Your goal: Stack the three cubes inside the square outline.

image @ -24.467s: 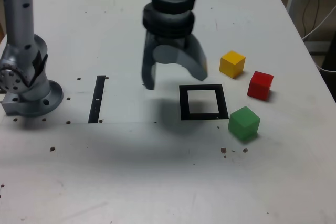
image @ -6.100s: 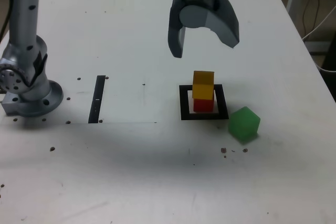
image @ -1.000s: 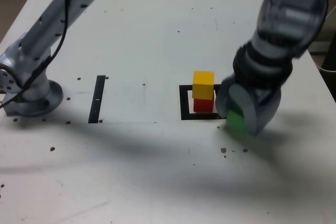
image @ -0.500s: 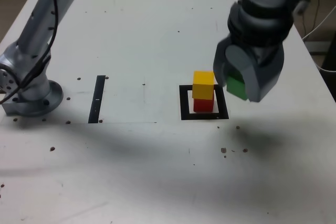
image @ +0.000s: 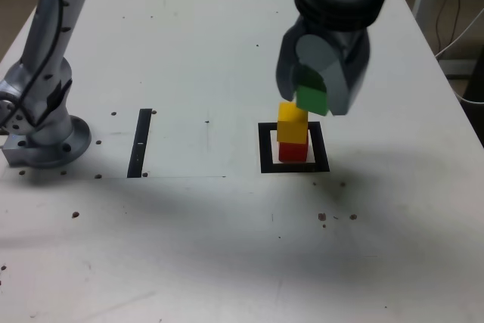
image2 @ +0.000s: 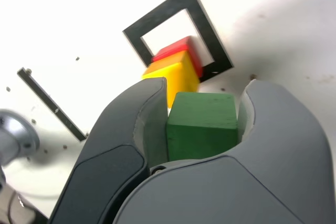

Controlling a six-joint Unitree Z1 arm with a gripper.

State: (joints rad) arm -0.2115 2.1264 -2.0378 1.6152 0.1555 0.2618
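Note:
My gripper is shut on the green cube and holds it in the air. It hangs just above and a little to the exterior view's right of the yellow cube. The yellow cube rests on the red cube, and both stand inside the black square outline on the white table. Only a sliver of the red cube shows in the wrist view.
A narrow black strip lies on the table at the exterior view's left of the outline. The arm's grey base stands at the far left edge. Small dark specks dot the tabletop.
The gripper has lifted the green cube off the table beside the outline and carried it up and to the exterior view's left, to just over the yellow cube.

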